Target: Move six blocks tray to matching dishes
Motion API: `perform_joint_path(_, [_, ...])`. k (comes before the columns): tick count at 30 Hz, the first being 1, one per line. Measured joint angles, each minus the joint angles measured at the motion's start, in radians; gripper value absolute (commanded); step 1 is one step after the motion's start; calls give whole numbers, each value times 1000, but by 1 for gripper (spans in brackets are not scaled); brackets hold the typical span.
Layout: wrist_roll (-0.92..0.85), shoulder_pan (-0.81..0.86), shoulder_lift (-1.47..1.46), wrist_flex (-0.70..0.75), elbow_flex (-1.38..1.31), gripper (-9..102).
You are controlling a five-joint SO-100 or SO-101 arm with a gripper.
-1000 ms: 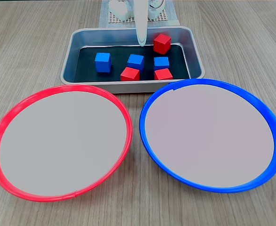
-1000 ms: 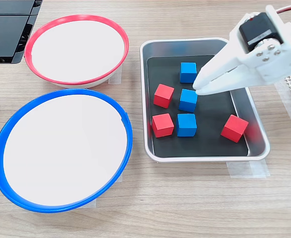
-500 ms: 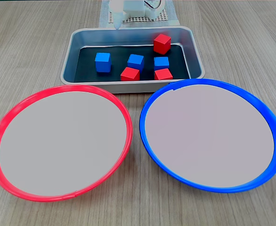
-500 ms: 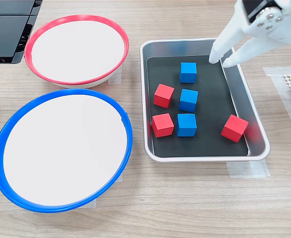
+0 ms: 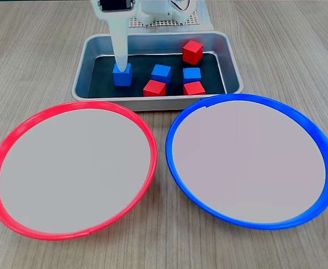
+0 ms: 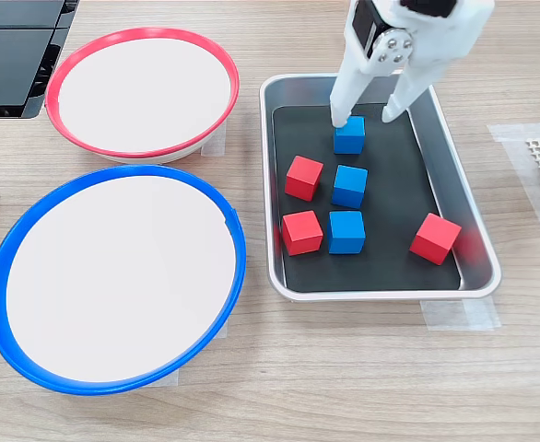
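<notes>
White two-finger gripper hangs spread wide over the small blue cube in the silver metal tray. Nothing's grasped; it looks lined up to straddle it.

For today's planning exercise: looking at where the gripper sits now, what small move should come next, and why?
Probably lower a little and close. The open gripper straddles the far blue block in the tray, with both dishes empty.
</notes>
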Motion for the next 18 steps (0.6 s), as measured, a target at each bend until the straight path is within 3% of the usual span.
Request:
perform_joint_path(5, [-32,6,-95,-31,-34,17])
perform_joint_path(8, [-52,-3,-127,-49,-40,0])
perform_joint_path(13, [-91,-8,-130,-51,-43,0])
perform_joint_path(16, [-103,-38,-129,25,-91,0])
perform_joint_path(17, [-91,-86,-126,141,-181,0])
perform_joint_path(18, [-89,-98,-124,156,-196,0])
